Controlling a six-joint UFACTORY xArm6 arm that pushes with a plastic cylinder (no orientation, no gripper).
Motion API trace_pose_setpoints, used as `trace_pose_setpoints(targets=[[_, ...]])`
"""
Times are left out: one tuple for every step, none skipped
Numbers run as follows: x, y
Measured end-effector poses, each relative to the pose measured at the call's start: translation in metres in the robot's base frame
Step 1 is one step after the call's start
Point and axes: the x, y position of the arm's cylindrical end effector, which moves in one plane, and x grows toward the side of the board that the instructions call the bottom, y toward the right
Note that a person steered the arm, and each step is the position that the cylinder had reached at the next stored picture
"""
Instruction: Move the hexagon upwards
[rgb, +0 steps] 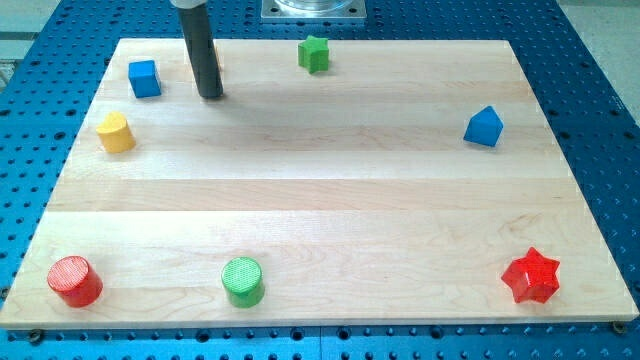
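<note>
A yellow heart-shaped block (115, 132) lies near the board's left edge, towards the view's top. My tip (210, 96) rests on the board up and to the right of it, about 100 px away and not touching it. A blue cube (145, 78) sits just left of the rod, above the yellow block.
A green star (314, 53) lies at the top middle, a blue triangular block (484, 127) at the right. Along the bottom are a red cylinder (75, 281), a green cylinder (243, 281) and a red star (531, 276). The wooden board (330, 190) sits on a blue table.
</note>
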Motion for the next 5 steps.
trace_pose_setpoints(targets=[[-0.038,-0.003],[-0.067,-0.034],[-0.092,-0.065],[-0.116,-0.121],[-0.118,-0.117]])
